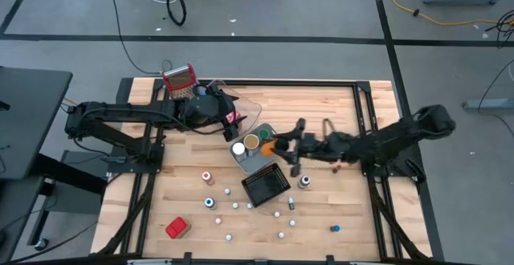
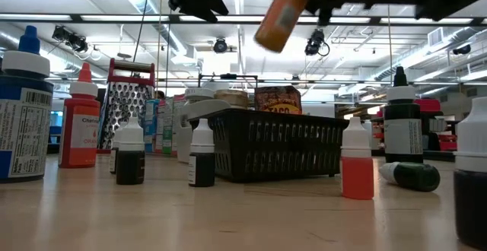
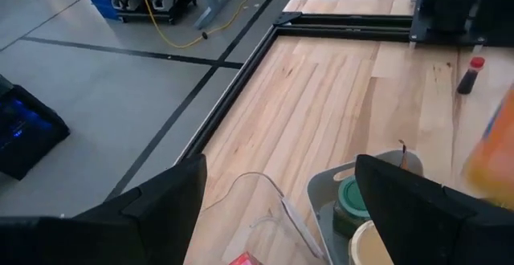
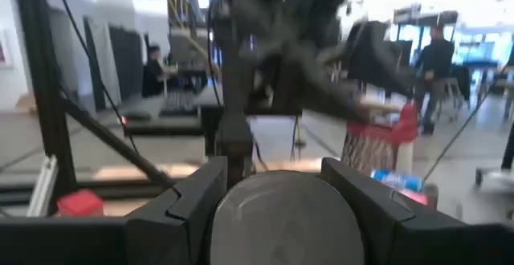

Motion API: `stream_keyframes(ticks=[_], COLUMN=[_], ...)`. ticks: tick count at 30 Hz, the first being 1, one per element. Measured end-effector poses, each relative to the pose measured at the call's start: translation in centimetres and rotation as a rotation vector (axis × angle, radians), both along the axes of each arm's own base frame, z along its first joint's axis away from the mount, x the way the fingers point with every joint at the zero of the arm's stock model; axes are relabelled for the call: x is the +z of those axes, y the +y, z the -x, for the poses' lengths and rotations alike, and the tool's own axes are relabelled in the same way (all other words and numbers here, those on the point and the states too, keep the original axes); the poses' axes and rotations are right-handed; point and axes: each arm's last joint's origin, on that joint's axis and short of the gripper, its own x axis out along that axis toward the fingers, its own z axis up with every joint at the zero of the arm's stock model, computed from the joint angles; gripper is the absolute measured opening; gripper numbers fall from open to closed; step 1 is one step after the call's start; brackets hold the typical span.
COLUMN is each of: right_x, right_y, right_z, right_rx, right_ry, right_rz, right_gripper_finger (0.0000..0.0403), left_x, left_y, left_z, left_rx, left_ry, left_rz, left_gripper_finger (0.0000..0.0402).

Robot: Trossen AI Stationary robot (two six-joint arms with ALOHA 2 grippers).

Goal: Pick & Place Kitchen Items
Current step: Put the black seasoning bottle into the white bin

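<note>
My right gripper (image 1: 279,146) reaches in from the table's right and is shut on an orange jar (image 1: 267,146), which hangs tilted in the air in the low view (image 2: 280,17), above the grey tray (image 1: 241,162). That tray holds a white-lidded jar (image 1: 238,148) and a green-lidded one (image 1: 252,141). My left gripper (image 1: 233,119) hovers open over the clear tray (image 1: 250,108), with nothing between its fingers (image 3: 161,209). Small dropper bottles (image 1: 209,203) and a red carton (image 1: 177,227) stand on the table toward its near edge. My right gripper pinches the orange jar between its two fingers (image 4: 193,197), which lie on its round sides. The jar's dark round end (image 4: 281,217) faces the wrist camera. The fingers come in about level from the table's right. The jar is lifted clear and tilted.
A black basket (image 1: 265,185) sits just nearer than the grey tray. A metal grater with a red top (image 1: 178,79) stands at the far left. A dark bottle (image 1: 303,181) and a blue cap (image 1: 335,228) lie to the right of the basket; bare wood lies at the far right.
</note>
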Motion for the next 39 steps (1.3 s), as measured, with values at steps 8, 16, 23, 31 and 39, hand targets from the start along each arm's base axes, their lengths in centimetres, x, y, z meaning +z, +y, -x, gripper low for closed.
stream_keyframes(ticks=[8, 16, 23, 31, 39], right_x=[-3.3, -6.8, -8.5, -9.1, -9.1], right_y=[0.5, -0.4, -1.2, -2.1, -2.1], right_z=[-3.4, -5.3, -5.5, -5.3, -5.3], right_rx=[0.031, -0.015, -0.067, -0.148, -0.137], right_ry=[0.133, 0.258, 0.344, 0.423, 0.429], right_rz=[-0.071, -0.128, -0.11, -0.073, -0.049], right_gripper_finger=[0.0201, 0.0201, 0.0202, 0.0202, 0.023], left_x=[0.0, -0.1, -0.1, -0.1, -0.1], left_y=[0.0, 0.0, 0.0, 0.0, 0.0], left_z=[0.0, 0.1, 0.1, 0.1, 0.1], left_rx=[-0.015, -0.023, -0.018, -0.019, -0.019], left_ry=[0.019, 0.045, 0.039, 0.04, 0.04], left_rz=[-0.027, -0.04, -0.03, -0.032, -0.033], left_gripper_finger=[0.0327, 0.0327, 0.0327, 0.0327, 0.0327])
